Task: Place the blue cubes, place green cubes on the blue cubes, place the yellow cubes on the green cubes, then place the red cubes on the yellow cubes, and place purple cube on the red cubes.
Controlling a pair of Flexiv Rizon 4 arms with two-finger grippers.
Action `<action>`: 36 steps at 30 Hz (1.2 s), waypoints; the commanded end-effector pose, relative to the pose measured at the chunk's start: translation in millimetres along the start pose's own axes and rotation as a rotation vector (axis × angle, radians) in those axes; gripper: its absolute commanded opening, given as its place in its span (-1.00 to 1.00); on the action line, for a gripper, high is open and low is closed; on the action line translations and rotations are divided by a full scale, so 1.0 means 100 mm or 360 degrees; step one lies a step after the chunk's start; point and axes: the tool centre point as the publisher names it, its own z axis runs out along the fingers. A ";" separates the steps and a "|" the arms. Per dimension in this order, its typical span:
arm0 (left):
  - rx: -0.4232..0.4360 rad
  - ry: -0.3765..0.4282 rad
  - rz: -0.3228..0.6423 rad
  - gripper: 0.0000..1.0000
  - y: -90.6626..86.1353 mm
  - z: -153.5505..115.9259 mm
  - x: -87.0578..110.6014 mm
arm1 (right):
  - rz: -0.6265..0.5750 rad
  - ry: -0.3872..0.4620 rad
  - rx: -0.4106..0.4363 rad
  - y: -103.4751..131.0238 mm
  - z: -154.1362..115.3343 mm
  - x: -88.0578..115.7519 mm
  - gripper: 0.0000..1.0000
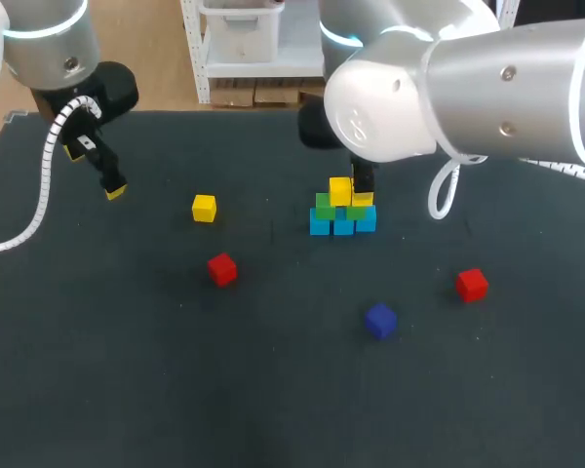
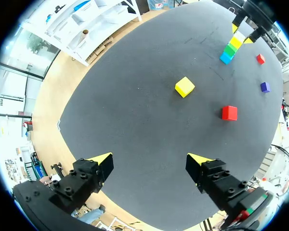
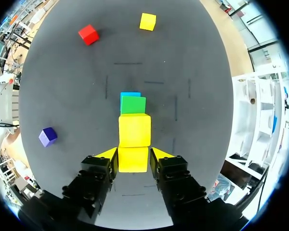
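A pile stands mid-table: blue cubes in a row, green cubes on them and a yellow cube on top. My right gripper is shut on a second yellow cube at the pile's right side, beside the first yellow cube. Green and blue cubes show ahead of it. Loose on the table lie a yellow cube, two red cubes and a purple cube. My left gripper hangs open and empty at the far left.
The dark table top has free room along its front and left. My right arm stretches over the back right, above the pile. In the left wrist view the loose yellow cube and a red cube lie ahead of the gripper.
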 end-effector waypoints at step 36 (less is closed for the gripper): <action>-0.0001 0.0005 -0.0002 1.00 0.00 -0.01 0.00 | 0.0180 -0.0153 0.0102 -0.10 -0.32 0.35 1.00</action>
